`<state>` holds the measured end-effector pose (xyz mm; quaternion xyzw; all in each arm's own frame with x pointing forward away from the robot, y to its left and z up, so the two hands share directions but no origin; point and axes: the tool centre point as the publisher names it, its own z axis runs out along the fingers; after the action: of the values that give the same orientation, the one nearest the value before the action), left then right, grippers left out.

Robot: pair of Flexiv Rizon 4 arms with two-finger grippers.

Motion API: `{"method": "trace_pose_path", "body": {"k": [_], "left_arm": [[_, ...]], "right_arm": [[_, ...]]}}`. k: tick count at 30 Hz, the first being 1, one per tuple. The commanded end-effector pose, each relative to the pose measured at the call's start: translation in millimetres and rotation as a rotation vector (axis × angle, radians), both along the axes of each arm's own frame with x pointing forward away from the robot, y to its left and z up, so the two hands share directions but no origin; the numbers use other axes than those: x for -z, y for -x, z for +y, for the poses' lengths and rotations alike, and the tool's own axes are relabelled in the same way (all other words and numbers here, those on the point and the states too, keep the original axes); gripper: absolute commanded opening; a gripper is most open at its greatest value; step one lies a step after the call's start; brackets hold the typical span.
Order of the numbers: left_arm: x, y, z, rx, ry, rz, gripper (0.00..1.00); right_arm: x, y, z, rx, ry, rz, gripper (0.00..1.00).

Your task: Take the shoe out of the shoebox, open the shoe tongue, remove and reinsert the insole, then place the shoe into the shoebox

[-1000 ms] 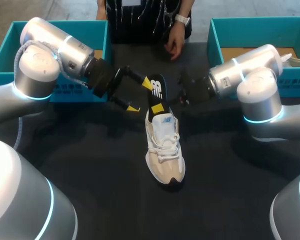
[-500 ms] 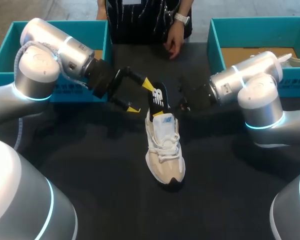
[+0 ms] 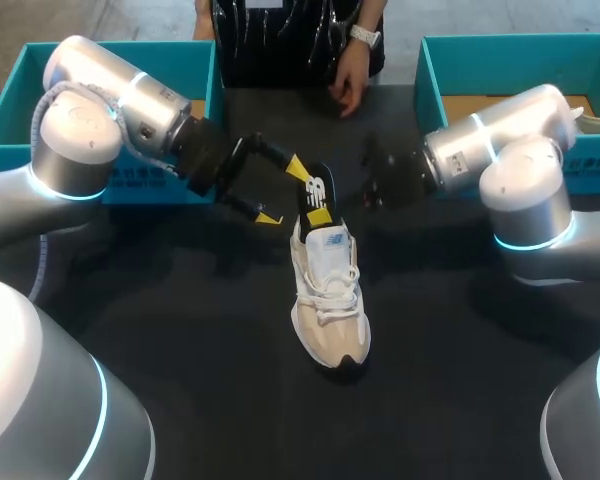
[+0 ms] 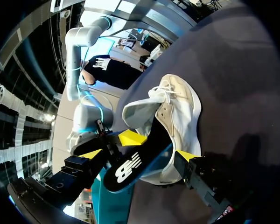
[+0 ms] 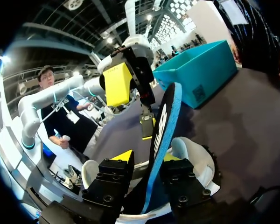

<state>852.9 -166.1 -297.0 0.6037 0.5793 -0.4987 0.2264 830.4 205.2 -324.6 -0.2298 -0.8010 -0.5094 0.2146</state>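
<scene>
A beige and white shoe (image 3: 328,300) lies on the dark table, toe towards me. A black insole (image 3: 315,188) with a blue edge stands up out of its heel. In the right wrist view the insole (image 5: 159,135) stands between the fingers of my right gripper (image 5: 147,157), with a gap on one side; the gripper is open. From the right, that gripper (image 3: 330,208) reaches the heel. My left gripper (image 3: 284,192) is wide open just left of the insole. In the left wrist view, the insole (image 4: 128,168) and the shoe (image 4: 179,112) lie between the tips of my left gripper (image 4: 139,155).
A teal shoebox (image 3: 20,90) stands at the back left behind my left arm. Another teal shoebox (image 3: 430,80) is at the back right, with something pale in its far corner. A person's hand (image 3: 350,85) hangs over the far table edge.
My right gripper's fingers have parted around the insole, and the right arm has shifted slightly back and up. The left arm and the shoe have stayed in place.
</scene>
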Motion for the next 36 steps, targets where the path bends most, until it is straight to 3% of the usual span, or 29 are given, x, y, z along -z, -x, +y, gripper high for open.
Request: {"method": "trace_pose_path", "body": {"k": [1, 2, 3, 4, 28, 30, 31, 36], "left_arm": [[1, -0.9, -1, 0.000, 0.001, -0.001, 1.00], [1, -0.9, -1, -0.001, 0.001, -0.001, 1.00], [1, -1.0, -1, -0.001, 0.000, -0.001, 1.00], [1, -1.1, -1, -0.002, -0.001, -0.001, 1.00], [0, -4.4, 2, -0.012, -0.009, 0.002, 1.00], [0, -4.3, 3, -0.013, -0.011, 0.001, 1.00], [0, -4.3, 3, -0.012, -0.011, 0.001, 1.00], [-1, -3.4, 3, -0.010, -0.008, -0.002, 1.00]], "right_arm": [[-1, -6.2, 2, -0.022, 0.003, 0.005, 0.28], [0, -7.6, 3, -0.029, 0.004, 0.008, 0.23], [1, -8.5, 4, -0.034, 0.004, 0.012, 0.07], [3, -8.7, 5, -0.040, 0.003, 0.018, 0.00], [23, 22.7, 4, -0.064, 0.003, 0.135, 0.00], [22, 21.4, 4, -0.058, 0.005, 0.124, 0.25], [20, 19.8, 4, -0.054, 0.007, 0.115, 0.31], [9, 10.0, 1, -0.040, 0.017, 0.069, 0.43]]}}
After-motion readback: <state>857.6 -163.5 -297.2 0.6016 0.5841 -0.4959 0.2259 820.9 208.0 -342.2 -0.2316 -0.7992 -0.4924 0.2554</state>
